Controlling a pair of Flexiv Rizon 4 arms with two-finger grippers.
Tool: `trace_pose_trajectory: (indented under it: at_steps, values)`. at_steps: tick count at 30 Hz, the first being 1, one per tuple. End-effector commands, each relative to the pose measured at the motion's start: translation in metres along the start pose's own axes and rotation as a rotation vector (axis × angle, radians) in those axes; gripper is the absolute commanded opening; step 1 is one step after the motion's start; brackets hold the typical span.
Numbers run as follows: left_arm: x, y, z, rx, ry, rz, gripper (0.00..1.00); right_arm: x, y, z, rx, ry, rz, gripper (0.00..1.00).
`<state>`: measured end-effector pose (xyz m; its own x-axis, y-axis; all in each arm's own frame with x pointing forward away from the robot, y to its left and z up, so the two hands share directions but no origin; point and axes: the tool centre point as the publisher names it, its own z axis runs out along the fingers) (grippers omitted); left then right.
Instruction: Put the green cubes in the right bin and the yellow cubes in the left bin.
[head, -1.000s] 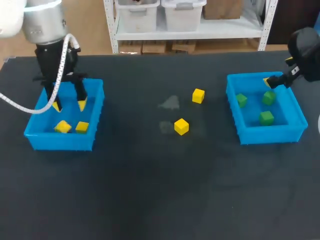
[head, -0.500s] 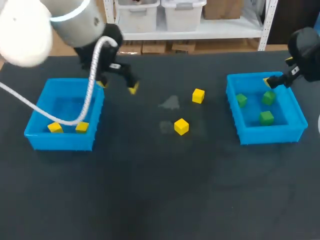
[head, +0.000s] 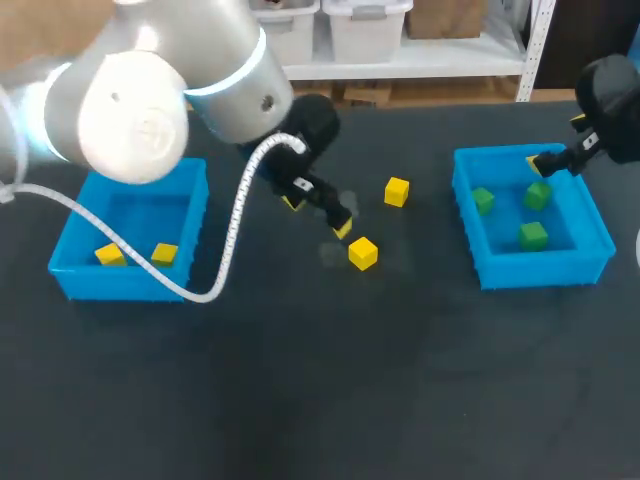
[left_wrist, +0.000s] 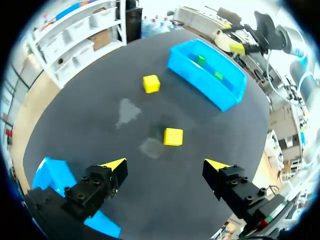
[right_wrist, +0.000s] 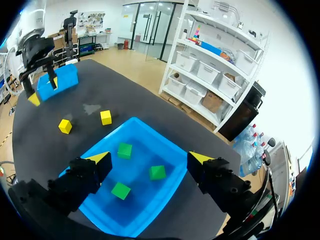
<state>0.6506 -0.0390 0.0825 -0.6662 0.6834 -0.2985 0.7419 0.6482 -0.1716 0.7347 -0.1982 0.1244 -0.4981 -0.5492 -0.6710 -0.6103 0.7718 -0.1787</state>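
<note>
1. Closest in, my left gripper (head: 318, 216) hangs over the middle of the dark table (head: 300, 400), its fingers spread wide and holding nothing. In the left wrist view the nearer yellow cube (left_wrist: 173, 136) lies just ahead of the gap between the fingers.
2. That nearer yellow cube (head: 363, 253) sits flat on the table, touching nothing. It looks small, rigid and light, so I judge a modest squeeze would be enough. Its faces look smooth and may be slippery. The sound hold is on two opposite side faces, with the fingertips square to them and low enough to catch the middle of the cube. A corner grip would likely twist it out.
3. A little beyond it lies the farther yellow cube (head: 397, 191), apart from the first and just as free to take. It should handle the same way.
4. Off to my left stands the left bin (head: 130, 285), with two yellow cubes (head: 165, 254) already inside. Its walls look low, so a light cube could be let go just above the floor.
5. Farthest away is the right bin (head: 540, 272), which holds three green cubes (right_wrist: 125, 150). My right gripper (right_wrist: 150, 158) hovers above it, spread and empty.
</note>
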Motion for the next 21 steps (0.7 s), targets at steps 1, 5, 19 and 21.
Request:
trace_pose_trajectory:
  at_steps: [1,5,19,21]
  values:
    - [-0.011,-0.009,0.019,0.009,0.052,0.025,1.00,0.000,0.000,-0.001,0.000,0.001,0.001,1.00]
    - [-0.015,-0.015,0.036,-0.005,0.083,0.057,1.00,0.000,0.000,-0.001,0.000,0.001,0.001,1.00]
    - [-0.024,-0.014,0.077,-0.053,0.146,0.042,1.00,0.000,0.000,-0.001,0.000,0.001,0.001,1.00]
    - [-0.027,-0.013,0.080,-0.064,0.151,0.046,1.00,0.000,0.000,-0.001,0.000,0.001,0.001,1.00]
